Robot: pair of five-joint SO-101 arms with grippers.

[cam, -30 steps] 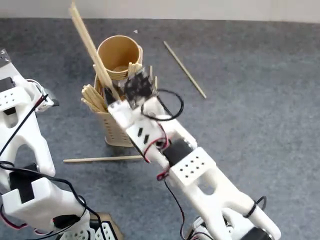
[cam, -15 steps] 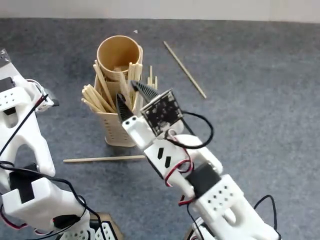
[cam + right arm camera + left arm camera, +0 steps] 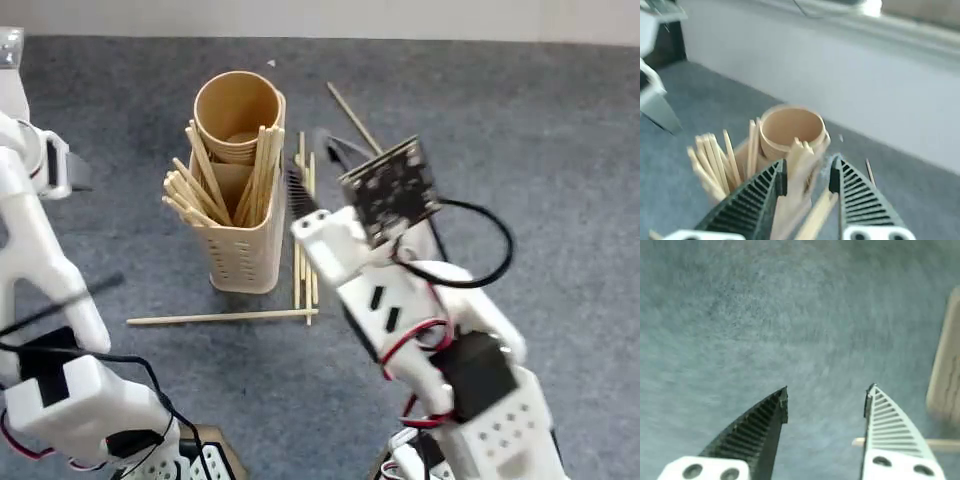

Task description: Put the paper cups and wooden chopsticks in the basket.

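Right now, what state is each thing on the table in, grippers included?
basket, upright, loaded.
paper cups, nested, upright in the basket.
chopsticks in the basket, standing, leaning.
chopsticks beside the basket, outside it, along its side.
near chopstick, flat on the mat, outside.
far chopstick, flat on the mat, outside.
left gripper, open, empty.
right gripper, open, empty.
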